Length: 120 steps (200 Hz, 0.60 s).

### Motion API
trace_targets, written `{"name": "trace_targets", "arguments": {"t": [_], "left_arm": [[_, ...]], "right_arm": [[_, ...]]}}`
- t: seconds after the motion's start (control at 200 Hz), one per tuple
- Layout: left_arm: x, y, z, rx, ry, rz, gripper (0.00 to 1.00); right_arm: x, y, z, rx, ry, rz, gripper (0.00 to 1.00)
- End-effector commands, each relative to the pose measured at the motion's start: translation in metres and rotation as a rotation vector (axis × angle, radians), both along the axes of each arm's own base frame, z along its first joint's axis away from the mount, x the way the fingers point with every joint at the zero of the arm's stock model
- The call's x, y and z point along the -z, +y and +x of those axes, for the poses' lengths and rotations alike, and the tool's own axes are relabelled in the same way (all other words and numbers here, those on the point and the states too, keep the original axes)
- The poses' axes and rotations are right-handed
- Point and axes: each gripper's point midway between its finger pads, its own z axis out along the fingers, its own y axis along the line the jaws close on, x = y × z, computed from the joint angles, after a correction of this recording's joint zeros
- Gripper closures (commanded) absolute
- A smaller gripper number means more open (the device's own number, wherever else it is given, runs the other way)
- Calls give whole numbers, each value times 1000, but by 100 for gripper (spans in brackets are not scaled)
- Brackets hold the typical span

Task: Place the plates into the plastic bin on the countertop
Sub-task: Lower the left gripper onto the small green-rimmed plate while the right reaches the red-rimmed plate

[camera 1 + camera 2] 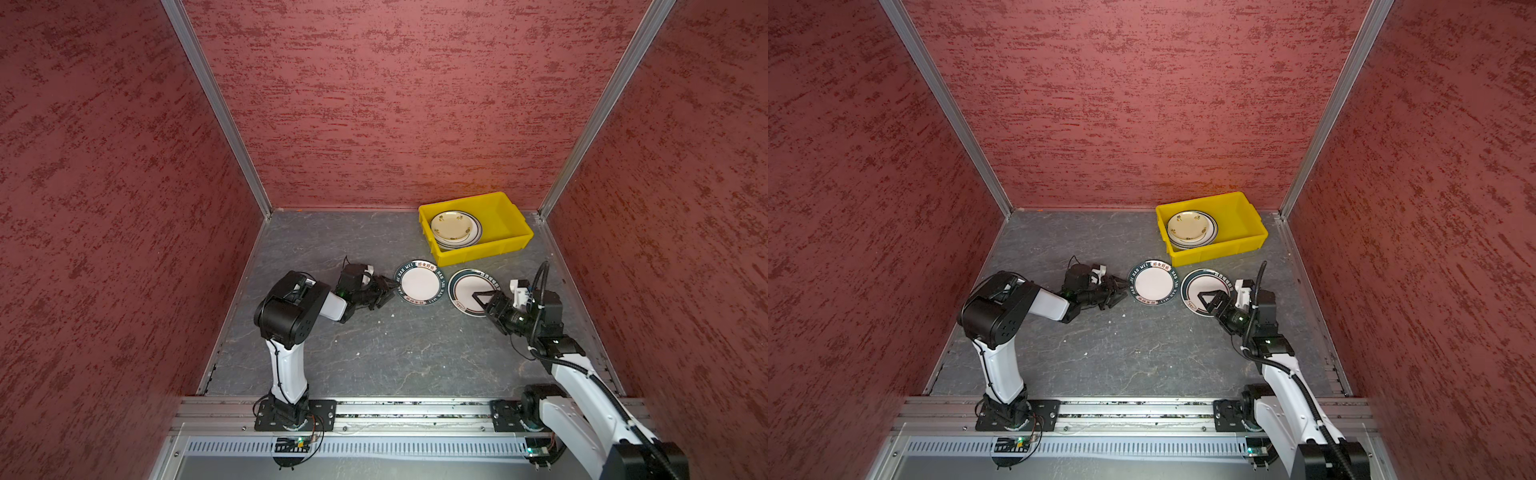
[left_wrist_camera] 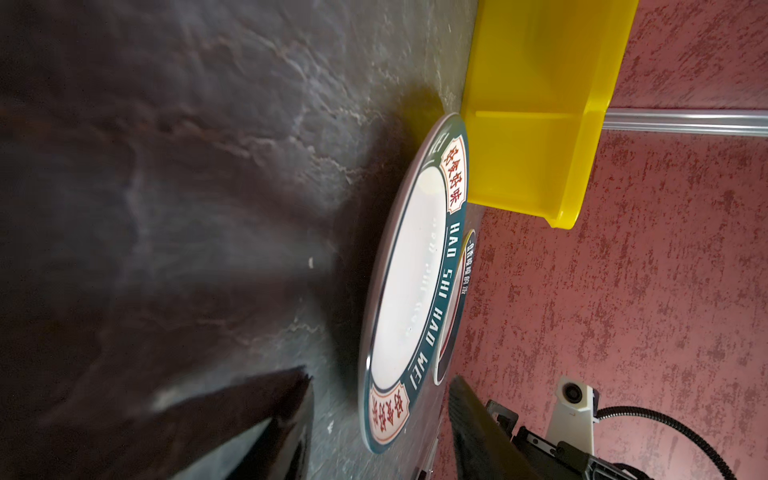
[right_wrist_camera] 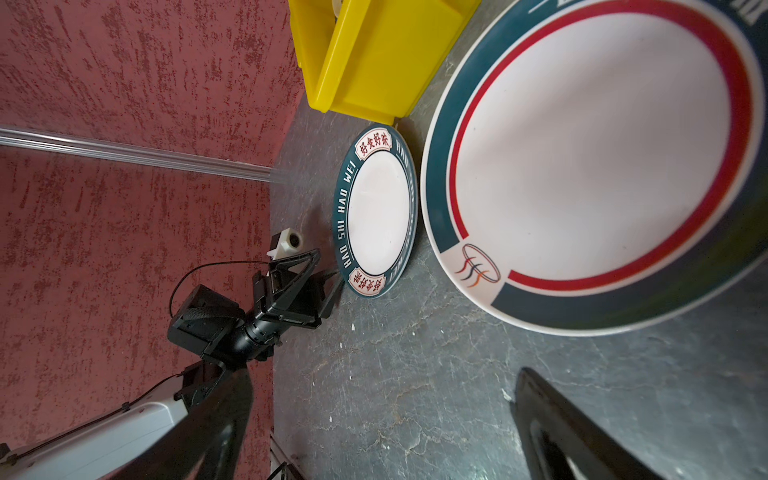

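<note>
Grey veined desk, red textured walls; near the yellow rectangular plastic bin, left gripper half-parted, right gripper wide.

Red textured walls, aluminium corner posts.

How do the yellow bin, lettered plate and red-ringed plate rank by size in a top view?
1. yellow bin.
2. lettered plate and red-ringed plate: alike, not ranked; right gripper hides part of the latter.
</note>
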Motion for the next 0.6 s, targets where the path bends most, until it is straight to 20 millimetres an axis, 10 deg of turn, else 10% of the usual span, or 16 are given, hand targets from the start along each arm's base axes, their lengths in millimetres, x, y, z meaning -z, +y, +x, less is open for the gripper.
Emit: {"name": "trace_targets", "arguments": {"t": [0.0,0.596], "left_arm": [[20,1,-2,-4,44,31,53],[40,0,3,-7,68,48,82]], "right_arm": [[-17,1,5,-3,-51,15,1],[-22,2,2,-1,-60,41,1]]}}
